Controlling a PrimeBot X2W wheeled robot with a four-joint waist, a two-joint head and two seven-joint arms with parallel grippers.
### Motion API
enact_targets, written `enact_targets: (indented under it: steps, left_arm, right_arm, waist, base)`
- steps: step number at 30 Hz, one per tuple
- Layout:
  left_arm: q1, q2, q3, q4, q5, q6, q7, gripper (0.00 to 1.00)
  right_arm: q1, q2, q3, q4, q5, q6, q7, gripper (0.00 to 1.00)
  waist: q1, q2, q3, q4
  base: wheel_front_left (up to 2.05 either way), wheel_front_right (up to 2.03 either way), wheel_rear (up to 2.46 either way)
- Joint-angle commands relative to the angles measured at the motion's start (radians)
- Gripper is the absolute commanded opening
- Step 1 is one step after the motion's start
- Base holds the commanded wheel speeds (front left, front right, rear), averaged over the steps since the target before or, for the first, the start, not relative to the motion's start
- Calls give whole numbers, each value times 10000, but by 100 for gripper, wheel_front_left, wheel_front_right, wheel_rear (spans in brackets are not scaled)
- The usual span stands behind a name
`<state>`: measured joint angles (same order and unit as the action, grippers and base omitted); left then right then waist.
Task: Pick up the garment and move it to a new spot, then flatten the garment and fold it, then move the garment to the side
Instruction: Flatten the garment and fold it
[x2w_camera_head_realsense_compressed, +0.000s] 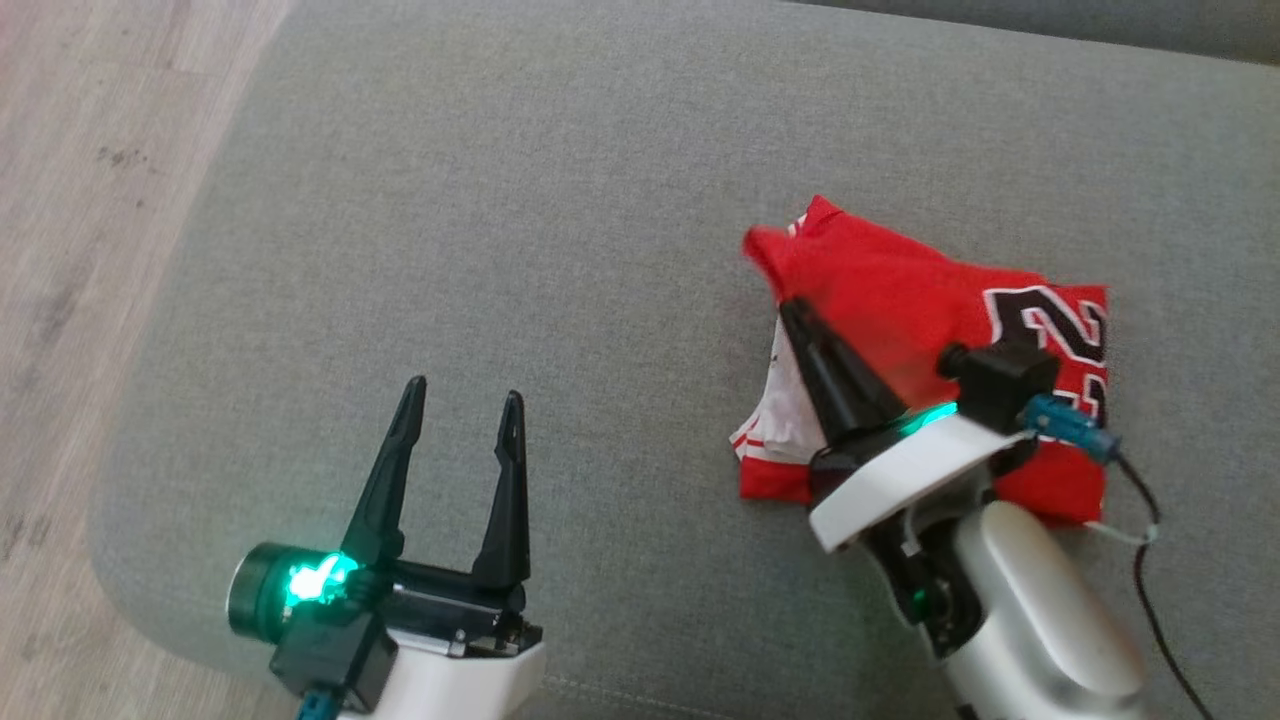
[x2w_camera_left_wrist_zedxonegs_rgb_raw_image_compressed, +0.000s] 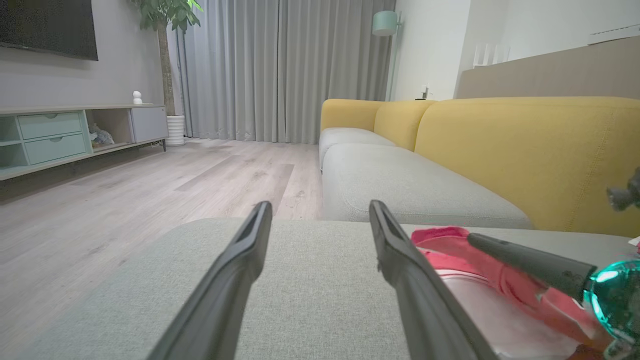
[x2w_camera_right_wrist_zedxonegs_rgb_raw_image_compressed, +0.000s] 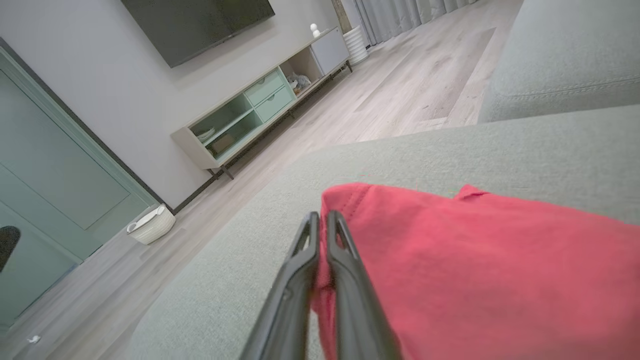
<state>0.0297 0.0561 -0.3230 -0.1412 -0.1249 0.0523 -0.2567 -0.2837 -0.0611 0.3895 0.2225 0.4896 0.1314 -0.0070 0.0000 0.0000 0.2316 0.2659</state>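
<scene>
On my left, the left pincer (x2w_camera_head_realsense_compressed: 463, 390) hovers with its fingers spread and nothing between them, over bare grey seat cushion (x2w_camera_head_realsense_compressed: 500, 200). The garment (x2w_camera_head_realsense_compressed: 900, 290) lies well off to that pincer's right, as a compact red packet with part of the black number showing and a striped white sleeve edge poking out on the side facing the left pincer.

The right pincer (x2w_camera_right_wrist_zedxonegs_rgb_raw_image_compressed: 323, 216) is clamped shut on a red edge at the packet's far left corner, and that corner stands a little proud of the cushion. The head view is blurred just there, so I cannot tell whether it holds one layer or the whole stack.

I judge the folding is about done and that this is either the last tuck or the start of carrying it aside. For the next move I would want the grip to catch every layer, or the left pincer brought across under the near edge, so the packet does not fall open when lifted.

The cushion is a plain woven grey with a rounded corner beyond the left pincer, and pale wood floor (x2w_camera_head_realsense_compressed: 80, 250) runs past it. Ahead of the left pincer's fingers are yellow sofa backs (x2w_camera_left_wrist_zedxonegs_rgb_raw_image_compressed: 525, 145), grey curtains (x2w_camera_left_wrist_zedxonegs_rgb_raw_image_compressed: 280, 70) and a low cabinet (x2w_camera_left_wrist_zedxonegs_rgb_raw_image_compressed: 60, 135) along the wall.
</scene>
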Motion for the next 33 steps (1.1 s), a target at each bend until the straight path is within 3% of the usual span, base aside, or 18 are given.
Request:
enact_targets:
  steps: [1,5,12,17,20,26,33]
  left_arm:
    - [-166,-58,257,-328,-62,22,-51,100]
    - [-144,-58,201,-362,-72,-63,-51,100]
    - [33,-58,417,-181,63,28,-51,100]
    - [312,-58,572,155,-113,199,-51,100]
    - [508,-58,748,429,-398,315,-51,100]
    - [873,-58,1033,915,-384,150,-51,100]
    - [1212,-58,1291,1561,-269,-127,-51,100]
  right_arm:
    - [-334,107,436,-217,216,-7,-296,100]
    - [-567,107,369,-107,466,-7,-1067,100]
    - [-451,108,-1069,41,84,-7,-2163,100]
    - [646,-24,-2826,144,-1215,-7,-2525,100]
    - [1561,-201,-3572,-545,-2215,-7,-2541,100]
    - [3519,-390,-3534,-1287,-3144,-7,-2545,100]
    - [4557,-132,-3468,-1412,-3421,-7,-2546,100]
  waist:
    - [0,0,-73,-39]
    - [0,0,-219,-191]
    - [0,0,-669,-573]
    - [0,0,-1279,-980]
    - [0,0,-1638,-1265]
    - [0,0,-2352,-1693]
    - [0,0,-2750,-1967]
  base:
    - [0,0,0]
    - [0,0,0]
    - [0,0,0]
    - [0,0,0]
    - [0,0,0]
    - [0,0,0]
    - [0,0,0]
